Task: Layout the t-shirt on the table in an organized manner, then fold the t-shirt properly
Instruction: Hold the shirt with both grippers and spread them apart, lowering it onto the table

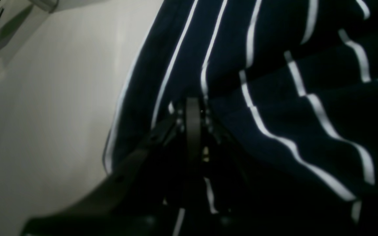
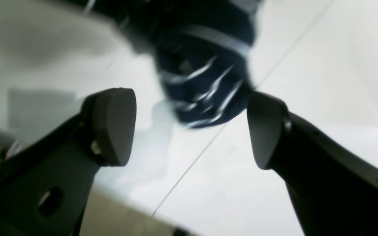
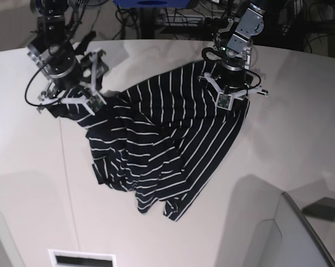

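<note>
The left hand (image 3: 232, 95), upper right, is clamped on the t-shirt (image 3: 162, 144). The right hand (image 2: 190, 127), upper left, is spread apart over the worktop (image 3: 34, 183).

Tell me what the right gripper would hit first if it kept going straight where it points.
Likely the bunched t-shirt ahead of the open right gripper, lying on the table; depth is unclear.
</note>
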`<move>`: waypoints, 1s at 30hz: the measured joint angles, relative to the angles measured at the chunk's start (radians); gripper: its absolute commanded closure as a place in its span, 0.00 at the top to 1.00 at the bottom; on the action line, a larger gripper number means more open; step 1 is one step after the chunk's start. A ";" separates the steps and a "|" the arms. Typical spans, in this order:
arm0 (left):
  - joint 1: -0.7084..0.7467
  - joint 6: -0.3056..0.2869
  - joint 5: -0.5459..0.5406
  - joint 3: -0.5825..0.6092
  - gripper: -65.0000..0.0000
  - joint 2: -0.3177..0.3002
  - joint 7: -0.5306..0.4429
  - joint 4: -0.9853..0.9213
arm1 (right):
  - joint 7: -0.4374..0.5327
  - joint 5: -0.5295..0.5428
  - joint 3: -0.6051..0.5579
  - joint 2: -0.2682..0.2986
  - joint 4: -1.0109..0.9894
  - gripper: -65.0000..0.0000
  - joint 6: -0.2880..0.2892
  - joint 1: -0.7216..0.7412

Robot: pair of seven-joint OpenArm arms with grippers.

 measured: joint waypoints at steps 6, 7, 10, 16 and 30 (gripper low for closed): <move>0.000 0.000 0.002 0.000 0.00 0.000 0.000 0.000 | 0.070 -0.212 -0.190 0.026 -0.121 0.73 -0.208 0.001; 0.000 0.000 0.004 0.000 0.00 0.000 0.000 0.000 | 0.071 -0.231 -0.208 0.026 -0.135 0.73 -0.221 -0.001; 0.000 0.000 0.004 0.000 0.00 0.000 0.000 0.000 | 0.074 -0.283 -0.247 0.026 -0.150 0.72 -0.273 -0.004; 0.000 -0.001 0.004 -0.002 0.00 -0.002 -0.002 0.000 | 0.085 -0.362 -0.336 0.027 -0.244 0.72 -0.415 0.007; 0.001 -0.001 0.000 -0.005 0.00 -0.002 -0.006 0.000 | 0.088 -0.398 -0.377 0.029 -0.427 0.72 -0.703 0.068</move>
